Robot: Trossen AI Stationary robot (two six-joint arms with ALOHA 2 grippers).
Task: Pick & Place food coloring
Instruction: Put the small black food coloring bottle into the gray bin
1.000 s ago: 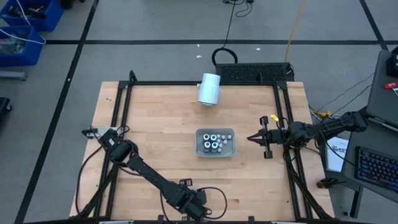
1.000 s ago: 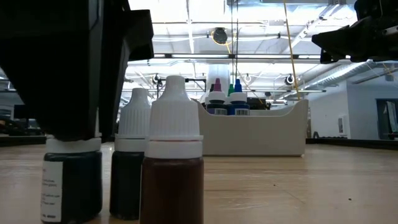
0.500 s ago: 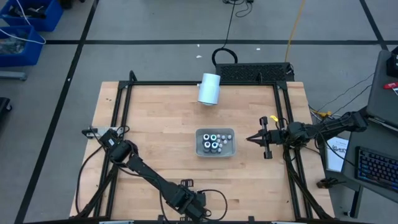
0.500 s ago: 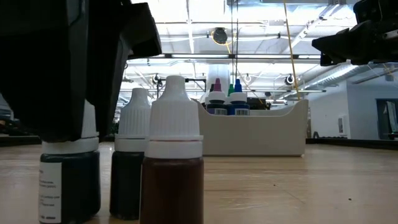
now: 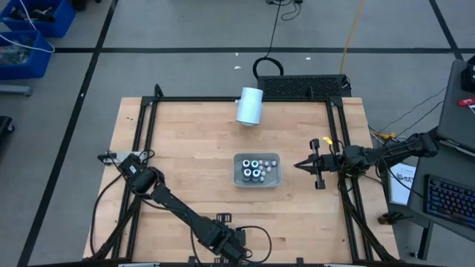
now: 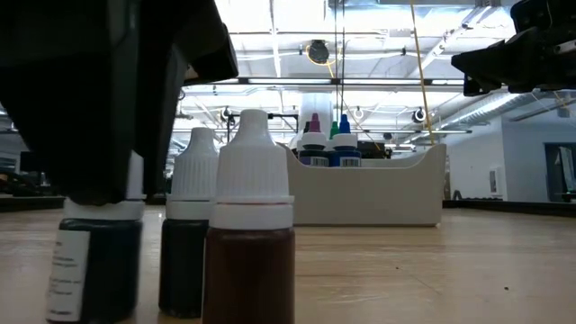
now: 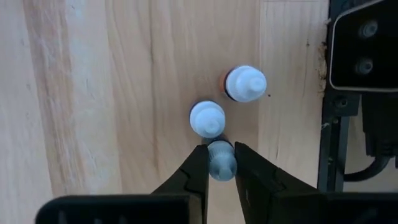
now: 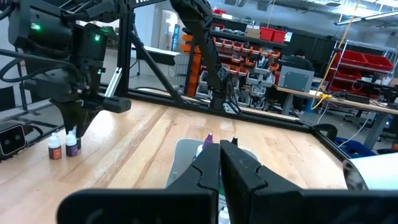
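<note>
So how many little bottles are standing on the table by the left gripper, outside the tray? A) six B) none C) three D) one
C: the left wrist view shows three white-capped bottles close together on the wood, one between the left gripper's fingers, one just beyond it, and one farther off.

Left claw (image 6: pixel 99 180) hides bottle cap (image 6: pixel 133 175) (mostly).
</note>
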